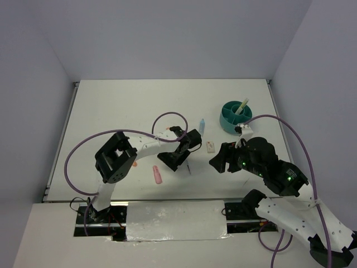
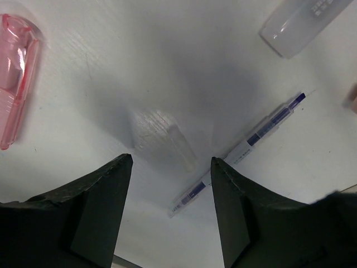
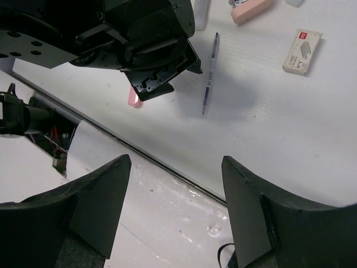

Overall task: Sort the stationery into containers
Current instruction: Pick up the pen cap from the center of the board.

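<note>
Looking down from the top camera, the teal organiser (image 1: 227, 124) stands at the far right of the table (image 1: 122, 111) with a yellow pen (image 1: 242, 106) leaning out of it. A blue highlighter (image 1: 202, 125) lies to its left, and a small white box (image 1: 210, 147) lies nearer the arms. The left gripper (image 1: 173, 162) hangs low over the middle of the table. A thin pen (image 1: 189, 167) lies just to its right and a pink highlighter (image 1: 158, 175) just to its left. The right gripper (image 1: 218, 163) hovers near the white box, well apart from the organiser. From the left wrist, the claw (image 2: 170, 162) is spread and holds nothing. A faint patch of light shows on the table just ahead of the gap between its fingers (image 2: 106, 195). The thin pen (image 2: 245, 146) runs diagonally past the right finger, and the pink highlighter (image 2: 14, 78) lies off at the upper left. From the right wrist, the claw (image 3: 174, 167) is also spread and empty, high above the table edge. The thin pen (image 3: 210, 72), the white box (image 3: 302, 51) and a pink eraser (image 3: 252, 10) all lie well beyond its fingertips (image 3: 111, 184).
</note>
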### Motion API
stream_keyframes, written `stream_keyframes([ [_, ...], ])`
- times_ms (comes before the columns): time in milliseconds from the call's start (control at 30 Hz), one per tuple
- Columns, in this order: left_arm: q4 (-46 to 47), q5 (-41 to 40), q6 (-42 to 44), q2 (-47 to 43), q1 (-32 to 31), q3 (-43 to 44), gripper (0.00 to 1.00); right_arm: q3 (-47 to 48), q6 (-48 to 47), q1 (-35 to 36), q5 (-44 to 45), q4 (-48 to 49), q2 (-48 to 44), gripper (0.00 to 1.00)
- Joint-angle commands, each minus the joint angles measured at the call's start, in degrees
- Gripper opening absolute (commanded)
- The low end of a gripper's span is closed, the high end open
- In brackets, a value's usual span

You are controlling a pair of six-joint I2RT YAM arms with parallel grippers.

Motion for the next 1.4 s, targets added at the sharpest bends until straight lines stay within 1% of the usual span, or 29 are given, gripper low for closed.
stream_keyframes([
  [0, 0.7, 0.8, -7.3, 1.4, -0.1, -0.8, 0.71, 2.1, -1.7, 0.4, -0.6, -0.2, -0.5, 0.74],
  [67, 0.8, 0.8, -7.3, 1.6, -0.1, -0.9, 0.69, 2.1, -1.8, 0.4, -0.6, -0.2, -0.5, 0.74],
  [200, 1.1, 1.3, -7.2, 2.0, -0.1, -1.6, 0.64, 1.9, -1.5, 0.4, -0.9, 0.4, -0.3, 0.74],
  [300, 0.7, 1.3, -7.0, 2.4, -0.1, -2.0, 0.63, 1.7, -1.4, 0.4, -1.1, 0.7, -0.3, 0.74],
  [400, 0.7, 1.3, -6.9, 2.8, -0.1, -2.1, 0.59, 1.5, -1.4, 0.4, -1.0, 0.9, -0.3, 0.74],
  [433, 0.6, 1.4, -6.8, 2.9, 0.0, -2.3, 0.53, 1.4, -1.4, 0.4, -0.9, 1.2, -0.4, 0.74],
  [500, 0.6, 1.8, -6.6, 3.1, 0.0, -2.4, 0.47, 1.4, -1.4, 0.4, -0.8, 1.1, -0.5, 0.74],
  [533, 0.7, 2.1, -6.5, 3.2, 0.0, -2.8, 0.39, 1.4, -1.4, 0.4, -0.8, 1.1, -0.6, 0.74],
  [667, 1.8, 3.2, -5.6, 3.0, -0.3, -4.0, 0.23, 0.3, -1.1, 0.4, -0.7, 2.3, -0.6, 0.74],
  [700, 2.0, 3.2, -4.8, 2.6, -0.4, -4.3, 0.1, 0.0, -1.0, 0.4, -0.7, 2.6, -0.5, 0.74],
  [767, 2.5, 1.8, -3.5, 0.5, -0.6, -6.2, 0.0, -1.8, -0.8, 0.3, -0.9, 4.0, 0.4, 0.74],
  [867, 2.2, -2.6, -1.2, -5.7, -0.7, -9.3, 0.0, -4.3, -0.2, 0.4, -0.9, 5.7, 3.6, 0.75],
  [900, 2.5, -4.0, 0.1, -9.8, -0.7, -10.3, 0.0, -5.1, -0.1, 0.4, -0.9, 6.9, 4.7, 0.74],
  [933, 4.6, -6.4, 3.6, -12.1, -0.4, -11.6, 0.0, -5.7, -0.1, 0.4, -0.9, 7.7, 5.8, 0.74],
  [967, 5.3, -7.6, 5.2, -14.5, -0.3, -13.8, 0.0, -6.1, -0.4, 0.4, -0.9, 8.7, 7.1, 0.75],
  [1000, 5.4, -8.7, 6.9, -19.2, 0.0, -14.8, 0.0, -6.2, -0.9, 0.6, -0.9, 9.7, 11.1, 0.75],
  [1033, 6.0, -10.5, 10.9, -21.6, 0.1, -15.6, 0.0, -5.9, -1.3, 0.5, -0.9, 9.8, 13.8, 0.75],
  [1067, 5.5, -11.4, 12.4, -24.0, 0.4, -16.9, 0.0, -5.5, -2.1, 0.6, -0.7, 9.8, 16.8, 0.76],
  [1100, 5.2, -13.2, 14.3, -28.6, 0.9, -17.5, 0.0, -4.4, -2.5, 0.9, 0.2, 10.1, 22.7, 0.76],
  [1133, 6.0, -13.5, 20.0, -30.7, 1.5, -18.1, 0.0, -3.7, -2.8, 1.2, 1.0, 10.4, 25.3, 0.75],
  [1167, 6.7, -13.7, 22.3, -34.9, 2.2, -18.9, 0.0, -2.2, -2.9, 2.1, 2.2, 11.0, 27.6, 0.75],
  [1200, 7.0, -14.2, 24.9, -36.8, 3.3, -19.0, 0.0, -1.5, -2.9, 2.4, 3.5, 11.5, 29.6, 0.73],
  [1233, 8.0, -14.2, 31.6, -38.6, 4.0, -19.4, 0.0, -0.8, -2.9, 2.7, 5.7, 12.1, 33.0, 0.69],
  [1267, 9.6, -13.5, 34.6, -40.3, 5.0, -19.4, 0.0, -0.1, -3.1, 3.1, 6.2, 12.8, 35.0, 0.66],
  [1300, 10.5, -12.5, 38.0, -43.1, 7.2, -19.4, 0.0, 1.9, -3.4, 3.2, 6.2, 13.1, 37.3, 0.63],
  [1333, 11.5, -11.2, 44.7, -44.3, 8.7, -19.3, 0.0, 3.3, -3.5, 3.5, 6.2, 12.9, 42.3, 0.56],
  [1367, 12.1, -8.7, 47.3, -45.3, 10.0, -18.7, 0.0, 5.9, -3.7, 4.0, 6.7, 12.8, 44.7, 0.54],
])
